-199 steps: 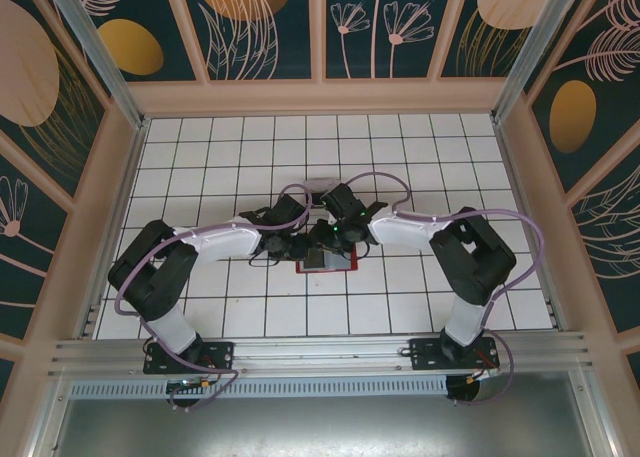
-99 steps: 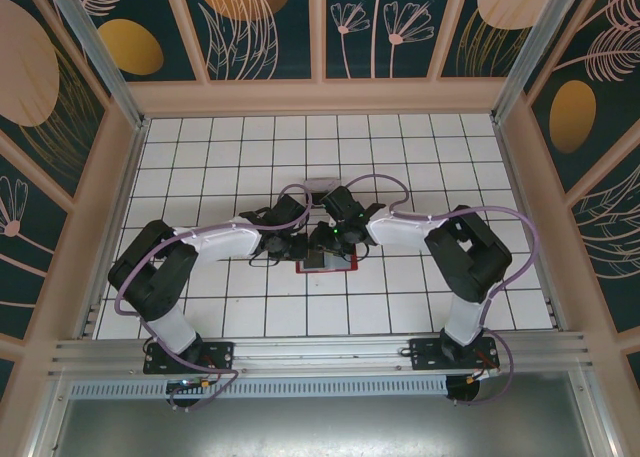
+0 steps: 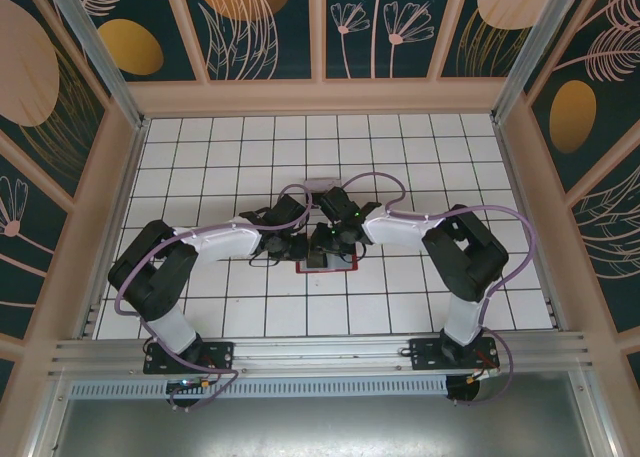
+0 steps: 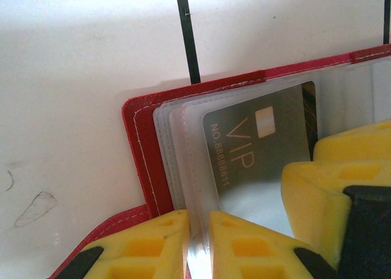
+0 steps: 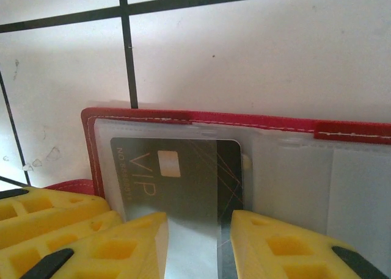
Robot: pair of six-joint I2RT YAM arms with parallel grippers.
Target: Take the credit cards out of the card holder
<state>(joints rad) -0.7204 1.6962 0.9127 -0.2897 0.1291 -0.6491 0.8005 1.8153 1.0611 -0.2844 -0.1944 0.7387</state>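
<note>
Small flat red folding card holder lying open on the white tiled tabletop with black grid lines, both arms converging on it. Inside the holder, stacked greyish see-through plastic sleeves. The uppermost sleeve contains a dark grey rectangular credit card printed "VIP", fully seated in its pocket near the holder's stitched corner. Left gripper, at the holder's near edge: yellow jaws almost together, still slightly open around the edge of one sleeve. Right gripper, directly over the holder: jaws apart, either side of the near end of the card, with one yellow finger resting on the sleeve. No clamp on the card is evident. The adjoining sleeve pocket appears pale, its contents indistinct.
</note>
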